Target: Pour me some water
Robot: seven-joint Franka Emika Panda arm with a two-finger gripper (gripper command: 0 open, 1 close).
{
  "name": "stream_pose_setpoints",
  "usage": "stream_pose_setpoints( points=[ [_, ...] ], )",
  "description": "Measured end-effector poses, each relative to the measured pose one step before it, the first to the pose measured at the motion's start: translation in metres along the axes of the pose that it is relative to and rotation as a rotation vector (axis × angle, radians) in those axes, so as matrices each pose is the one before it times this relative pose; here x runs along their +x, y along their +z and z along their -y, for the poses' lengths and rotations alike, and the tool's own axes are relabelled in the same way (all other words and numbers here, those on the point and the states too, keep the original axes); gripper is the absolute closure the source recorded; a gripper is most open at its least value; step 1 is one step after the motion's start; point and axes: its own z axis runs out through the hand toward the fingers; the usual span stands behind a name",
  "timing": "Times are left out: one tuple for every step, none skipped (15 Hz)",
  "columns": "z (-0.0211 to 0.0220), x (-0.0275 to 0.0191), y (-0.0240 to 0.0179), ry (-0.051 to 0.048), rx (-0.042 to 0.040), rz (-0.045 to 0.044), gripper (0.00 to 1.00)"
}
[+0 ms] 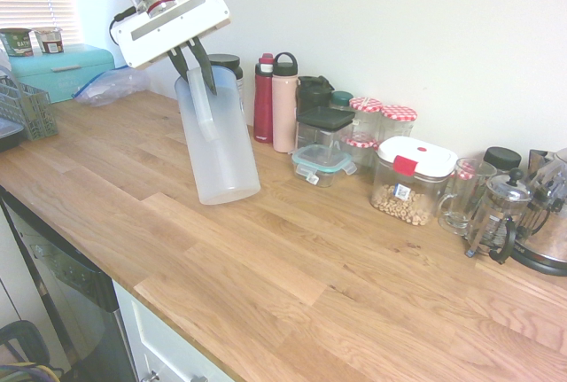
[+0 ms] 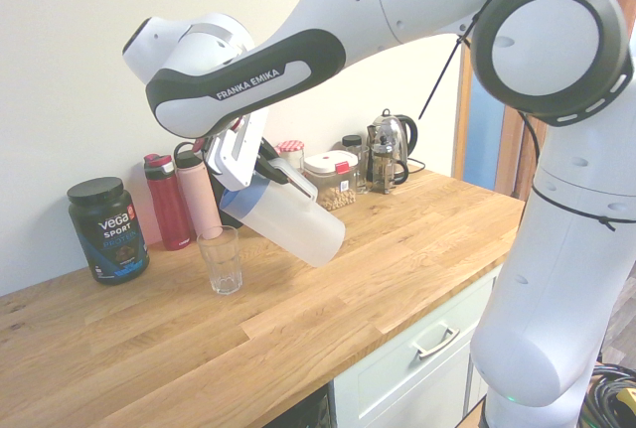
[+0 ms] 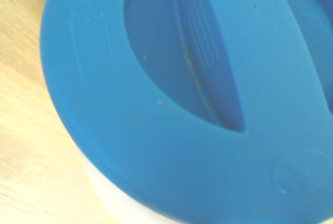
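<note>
1. Picking up looks done: the gripper (image 1: pixel 200 83) has its jaws clamped on the handle (image 1: pixel 205 118) of the jug (image 1: pixel 229 165), and the jug appears to hang clear of the worktop (image 1: pixel 292 284).

2. Tilting is begun, I judge, but not finished. The jug leans well over in both exterior views – its lidded end towards the glass (image 2: pixel 224 267), its base out to the other side – yet that end is higher than the base.

3. The glass stands upright on the worktop, near the jug's lidded end in the second exterior view. Whether the spout lines up over the rim cannot be told from there; in the first exterior view the glass does not show at all.

4. The water itself can't be made out. It should be inside the jug, whose frosted wall shows no level I can trust. No stream shows between jug and glass, and the glass shows no clear fill line, so I would count the pouring as not yet done.

5. The lid (image 3: pixel 171 172) is on, filling much of the wrist view. Whether its pouring gap faces the glass cannot be seen – worth checking before tipping further.

6. Left to do, as I judge it: bring the spout over the glass, tip further until water runs, stop short of the rim, then level the jug and set it down. The main risk is water landing beside the glass.
</note>
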Motion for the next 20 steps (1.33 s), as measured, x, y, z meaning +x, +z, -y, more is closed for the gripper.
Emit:
stream_pose_setpoints(
  points=[
    [0.00570, 0.00289, -0.00040, -0.00554, -0.00855, 0.00760, 1.00],
    [0.00592, 0.00154, -0.00107, -0.00673, -0.01081, 0.00628, 1.00],
    [0.00548, 0.00066, -0.00160, -0.00658, -0.01001, 0.00419, 1.00],
    [0.00395, -0.00007, -0.00246, -0.00505, -0.00770, 0.00286, 1.00],
    [0.00270, -0.00050, -0.00262, -0.00154, -0.00641, 0.00213, 1.00],
    [0.00116, -0.00055, -0.00180, 0.00091, -0.00633, 0.00126, 1.00],
    [0.00106, -0.00080, -0.00094, 0.00020, -0.00398, 0.00202, 1.00],
    [0.00131, -0.00068, 0.00026, -0.00099, -0.00600, 0.00445, 1.00],
    [0.00130, -0.00019, 0.00077, -0.00095, -0.00672, 0.00524, 1.00],
    [0.00161, 0.00057, 0.00183, -0.00161, -0.00567, 0.00506, 1.00],
    [0.00215, 0.00104, 0.00239, -0.00280, -0.00518, 0.00487, 1.00],
    [0.00153, 0.00112, 0.00215, -0.00173, -0.00317, 0.00416, 1.00],
    [0.00089, 0.00121, 0.00198, -0.00075, -0.00233, 0.00331, 1.00],
    [0.00073, 0.00078, 0.00119, -0.00065, -0.00161, 0.00176, 1.00],
    [0.00072, 0.00045, 0.00065, -0.00085, -0.00134, 0.00070, 1.00],
    [0.00113, 0.00034, 0.00050, -0.00175, -0.00131, 0.00040, 1.00],
    [0.00138, 0.00040, 0.00050, -0.00218, -0.00185, 0.00006, 1.00],
    [0.00139, 0.00057, 0.00105, -0.00216, -0.00200, 0.00129, 1.00],
    [0.00167, 0.00046, 0.00088, -0.00194, -0.00114, 0.00153, 1.00],
    [0.00198, 0.00023, 0.00023, -0.00095, -0.00058, 0.00041, 1.00]
  ],
)
